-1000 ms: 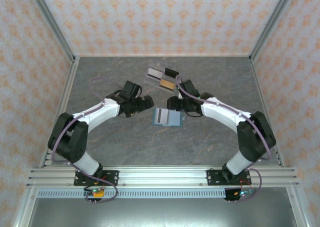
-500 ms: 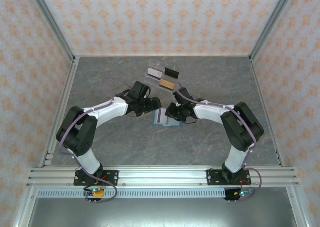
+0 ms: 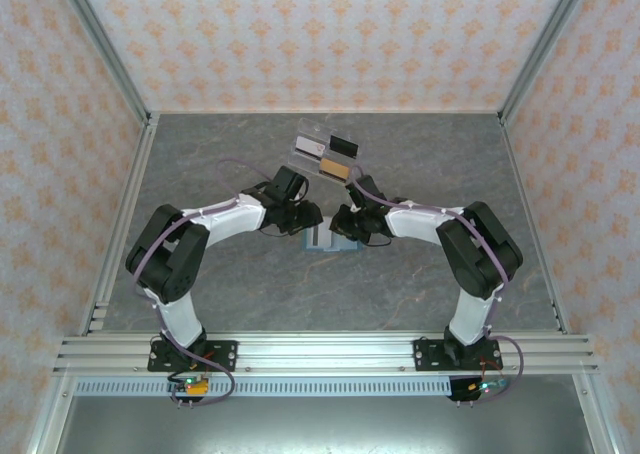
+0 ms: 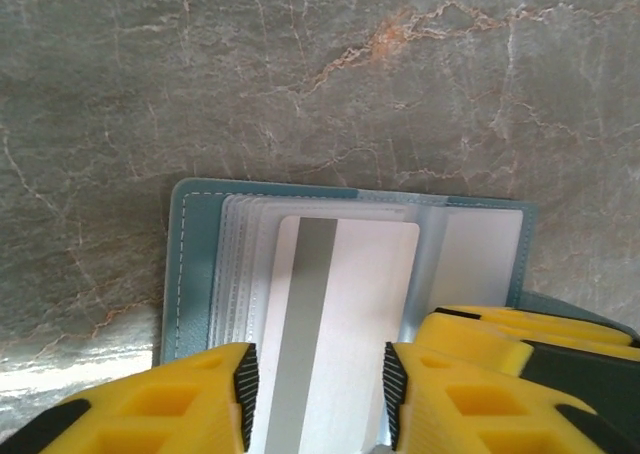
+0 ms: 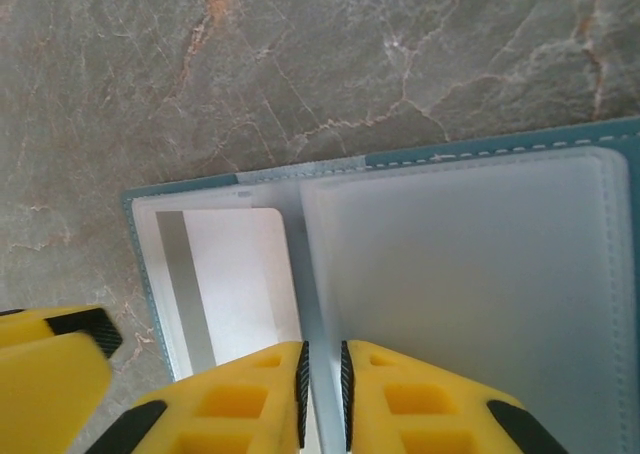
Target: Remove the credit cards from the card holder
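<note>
The table (image 3: 200, 174), a grey veined stone-look surface, sits inside walls (image 3: 60, 124) papered in an orange pattern, with an aluminium rail (image 3: 320, 352) along the near edge.

The left arm (image 3: 215, 217) and the right arm (image 3: 430, 219) both reach inward and meet over the middle of the table.

The card holder (image 3: 331, 242) lies there, opened flat on the table, largely covered by the two wrists in the top view. Its teal cover shows as a stitched border around the plastic sleeves (image 5: 460, 274), which are cloudy and stacked.

A white card (image 4: 345, 304) with a grey stripe down its length lies on the left-hand sleeves, its top edge short of the cover's border.

The left gripper (image 4: 320, 379) is over this card. Its black pads (image 4: 246, 389) stand closer together than the card's two long edges. I cannot tell whether they press on it.

The right gripper (image 5: 322, 364) has its jaws almost together, not yet closed, over the plastic sleeves near the fold.

Farther back on the table, well apart from the card holder, lies a clear plastic piece (image 3: 309, 145), with a dark rectangle (image 3: 344, 145) and a tan rectangle (image 3: 334, 167) at its right side. They look like cards.
</note>
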### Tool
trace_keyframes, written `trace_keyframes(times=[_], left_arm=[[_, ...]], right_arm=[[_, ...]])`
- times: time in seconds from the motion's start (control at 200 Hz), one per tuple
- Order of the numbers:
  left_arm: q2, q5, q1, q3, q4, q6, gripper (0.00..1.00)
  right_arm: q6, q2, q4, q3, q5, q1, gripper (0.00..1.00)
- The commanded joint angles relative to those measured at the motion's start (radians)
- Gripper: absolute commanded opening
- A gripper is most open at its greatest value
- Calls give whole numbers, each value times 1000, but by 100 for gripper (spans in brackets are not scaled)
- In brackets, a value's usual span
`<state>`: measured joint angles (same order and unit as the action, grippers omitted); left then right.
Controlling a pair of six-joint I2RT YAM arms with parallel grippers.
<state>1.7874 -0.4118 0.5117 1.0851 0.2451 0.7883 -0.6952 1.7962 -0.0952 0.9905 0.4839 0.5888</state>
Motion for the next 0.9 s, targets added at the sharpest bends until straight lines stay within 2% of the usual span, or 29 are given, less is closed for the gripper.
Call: trace_keyframes(times=[0.0, 0.14, 0.395, 0.896], left_arm=[[23, 9, 8, 23, 1, 0, 36], [43, 11, 8, 20, 2, 4, 28], [56, 34, 8, 14, 16, 5, 21], [64, 54, 8, -6, 31, 2, 17]], right_arm=[[11, -28, 59, -16, 14, -4, 19], [22, -32, 66, -20, 40, -7, 19], [19, -6, 60, -21, 36, -10, 19], [16, 29, 70, -22, 54, -17, 19]])
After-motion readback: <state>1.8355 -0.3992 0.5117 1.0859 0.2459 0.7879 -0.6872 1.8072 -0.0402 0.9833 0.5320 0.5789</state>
